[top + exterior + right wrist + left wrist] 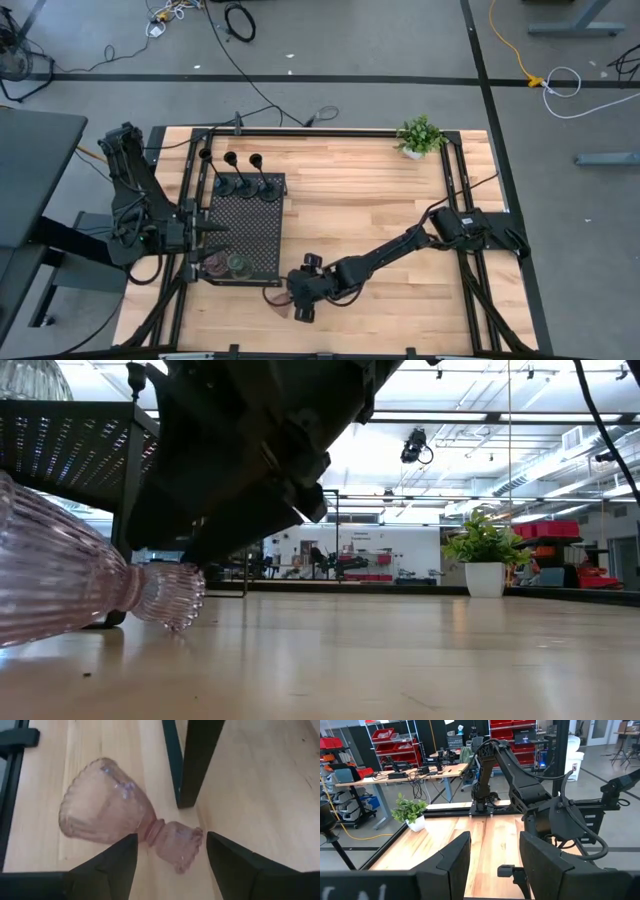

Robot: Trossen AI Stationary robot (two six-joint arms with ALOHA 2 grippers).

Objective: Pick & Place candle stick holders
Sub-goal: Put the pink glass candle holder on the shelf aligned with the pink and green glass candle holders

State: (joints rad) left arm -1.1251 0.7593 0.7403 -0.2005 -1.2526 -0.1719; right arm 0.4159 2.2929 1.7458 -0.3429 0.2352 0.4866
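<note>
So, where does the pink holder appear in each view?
High view: pink holder near the bottom, beside the right gripper.
Low view: far left, lying on its side.
Left wrist view: not in it.
Right wrist view: centre, between the fingers.
Shared landmark: potted plant.
</note>
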